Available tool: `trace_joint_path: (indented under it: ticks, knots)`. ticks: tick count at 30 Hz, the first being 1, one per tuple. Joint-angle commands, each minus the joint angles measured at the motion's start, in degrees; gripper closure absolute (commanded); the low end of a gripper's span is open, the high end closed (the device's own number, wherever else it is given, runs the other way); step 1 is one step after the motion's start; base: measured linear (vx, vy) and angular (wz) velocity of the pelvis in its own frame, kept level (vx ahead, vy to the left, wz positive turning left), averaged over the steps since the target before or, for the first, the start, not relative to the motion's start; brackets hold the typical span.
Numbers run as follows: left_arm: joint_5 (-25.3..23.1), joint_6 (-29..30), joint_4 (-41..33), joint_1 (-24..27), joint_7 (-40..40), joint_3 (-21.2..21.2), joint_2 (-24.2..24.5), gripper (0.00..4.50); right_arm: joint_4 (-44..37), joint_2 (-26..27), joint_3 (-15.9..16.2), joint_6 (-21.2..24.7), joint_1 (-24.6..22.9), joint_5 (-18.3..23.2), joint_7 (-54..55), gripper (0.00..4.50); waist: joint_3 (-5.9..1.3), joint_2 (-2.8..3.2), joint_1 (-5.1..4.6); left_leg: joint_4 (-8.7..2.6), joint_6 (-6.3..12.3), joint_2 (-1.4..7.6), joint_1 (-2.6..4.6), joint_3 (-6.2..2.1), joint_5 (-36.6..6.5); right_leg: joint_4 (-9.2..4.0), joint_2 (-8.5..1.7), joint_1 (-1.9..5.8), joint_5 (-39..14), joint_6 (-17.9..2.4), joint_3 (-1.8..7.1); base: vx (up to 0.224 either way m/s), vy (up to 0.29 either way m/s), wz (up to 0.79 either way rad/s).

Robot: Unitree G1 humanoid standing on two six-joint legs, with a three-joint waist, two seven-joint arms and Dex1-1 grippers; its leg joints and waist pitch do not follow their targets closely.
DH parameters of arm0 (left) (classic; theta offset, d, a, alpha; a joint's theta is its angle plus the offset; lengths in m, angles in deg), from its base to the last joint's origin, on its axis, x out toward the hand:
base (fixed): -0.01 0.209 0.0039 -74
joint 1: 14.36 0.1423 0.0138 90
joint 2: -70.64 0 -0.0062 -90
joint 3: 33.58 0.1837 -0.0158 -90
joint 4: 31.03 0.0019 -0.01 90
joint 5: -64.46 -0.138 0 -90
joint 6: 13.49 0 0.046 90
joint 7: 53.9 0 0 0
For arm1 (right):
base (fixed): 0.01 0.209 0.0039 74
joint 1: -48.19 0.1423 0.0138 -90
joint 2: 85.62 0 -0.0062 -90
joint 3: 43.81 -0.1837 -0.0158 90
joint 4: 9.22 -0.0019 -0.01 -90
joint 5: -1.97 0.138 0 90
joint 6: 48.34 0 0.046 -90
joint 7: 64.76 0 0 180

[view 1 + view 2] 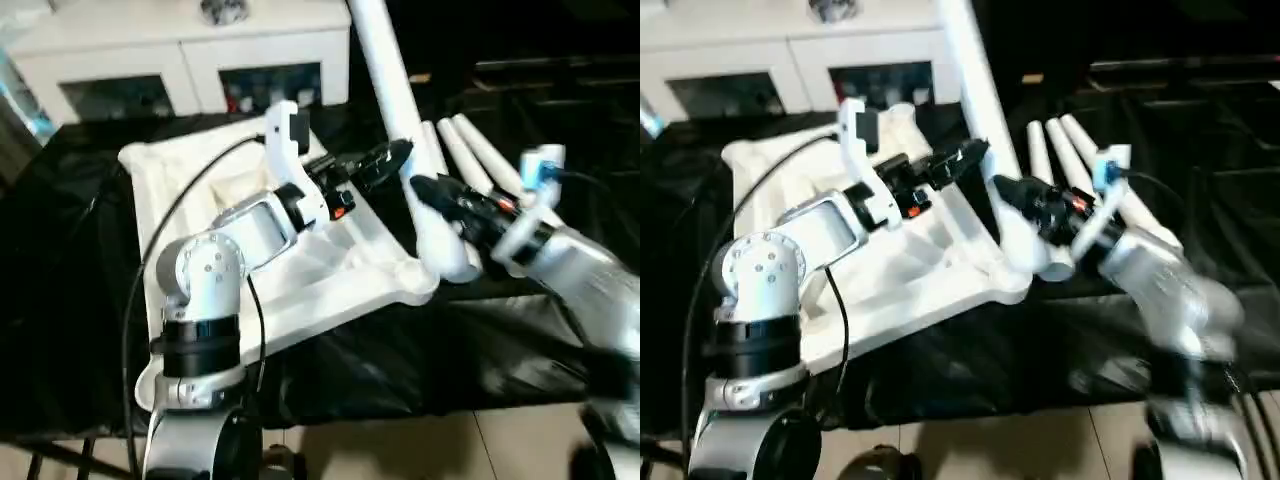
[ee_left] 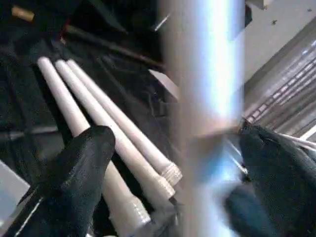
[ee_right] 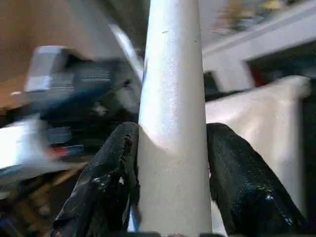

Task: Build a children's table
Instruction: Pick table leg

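1. Across the black-draped table (image 1: 60,330), in the left eye view, the white tabletop (image 1: 330,280) is lying underside up, and a white leg (image 1: 400,130) is being held at a slant in the air beside its near right corner. The right gripper (image 1: 432,190) is clamping this leg low down, while the left gripper (image 1: 385,160) is sitting just beside the leg from the left, fingers spread. Three spare legs (image 1: 470,150) are lying side by side just right of the tabletop. A white cabinet (image 1: 180,50) is standing at the far side.

2. From the right eye view, the same layout is showing, with the right gripper's black fingers closing around the leg just above its lower end.

3. Along the left wrist view, the left gripper's two fingers (image 2: 84,168) are standing wide apart with the leg passing between them, gripping nothing; the spare legs are lying beyond.

4. Through the right wrist view, both fingers (image 3: 106,182) are pressing the leg's sides, with the tabletop behind.
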Motion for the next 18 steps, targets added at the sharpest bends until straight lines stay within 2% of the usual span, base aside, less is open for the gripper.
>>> trace_joint_path:
  ticks: [1,4,6,7,10,15,17,18]
  knots:
    - [0.9,1.4,0.8,-1.0,2.3,-1.6,-2.0,0.00,-4.5,-0.1,0.3,2.1,-1.4,2.7,-0.8,2.68,-4.29,-1.37,0.18,-3.75,2.60,3.52,2.14,-2.01,-9.5,-6.23,-4.44,2.32,-10.2,-10.8,2.58,0.000,0.000,0.00]
    - [2.1,2.1,1.1,-1.4,3.6,-2.7,-3.4,0.00,-6.2,0.2,0.3,2.7,-2.7,3.1,-0.2,2.68,-4.34,-1.10,-0.09,-4.07,1.67,3.56,2.05,-2.22,-10.3,-6.37,-4.36,2.22,-11.3,-10.1,2.48,0.000,0.000,0.00]
    - [3.5,2.8,1.3,-2.0,4.8,-4.0,-4.4,0.00,-7.9,0.4,0.3,3.5,-3.8,3.6,0.7,2.68,-4.43,-1.07,-0.15,-4.22,1.32,3.58,2.08,-2.27,-10.0,-6.31,-4.32,2.25,-10.1,-9.9,2.48,0.000,0.000,0.00]
    - [4.6,3.3,1.6,-2.4,5.5,-4.9,-4.8,0.00,-9.0,0.5,0.4,4.0,-4.5,3.9,1.4,2.68,-4.45,-0.78,-0.23,-4.39,1.30,3.67,2.19,-2.33,-10.2,-6.33,-4.34,2.14,-9.5,-10.0,2.39,0.000,0.000,0.00]
    - [7.4,3.7,2.0,-3.6,7.2,-6.4,-5.2,0.00,-11.8,0.2,1.2,5.2,-5.9,4.4,3.2,2.68,-4.57,-0.79,-0.41,-4.54,1.28,3.66,2.23,-2.37,-9.9,-6.33,-4.31,2.28,-7.9,-10.1,2.32,0.000,0.000,0.00]
    - [8.5,4.3,2.1,-4.5,9.0,-6.7,-5.3,0.00,-13.8,0.6,2.2,6.0,-6.4,4.7,4.4,2.68,-4.56,-0.84,-0.35,-4.49,1.31,3.56,2.15,-2.20,-9.1,-6.43,-4.53,2.30,-6.6,-10.0,2.47,0.000,0.000,0.00]
    - [8.8,4.8,1.8,-4.6,10.3,-6.5,-5.5,0.00,-14.1,1.0,3.3,5.7,-6.1,3.3,5.3,2.68,-4.60,-1.13,-0.37,-4.46,1.66,3.51,2.02,-2.17,-8.1,-6.37,-4.56,2.39,-5.6,-9.9,2.45,0.000,0.000,0.00]
    - [8.8,4.8,1.8,-4.6,10.3,-6.5,-5.5,0.00,-14.1,1.0,3.3,5.7,-6.1,3.3,5.3,2.68,-4.59,-1.06,-0.40,-4.43,1.72,3.48,2.02,-2.15,-7.9,-6.39,-4.56,2.38,-5.9,-9.8,2.46,0.000,0.000,0.00]
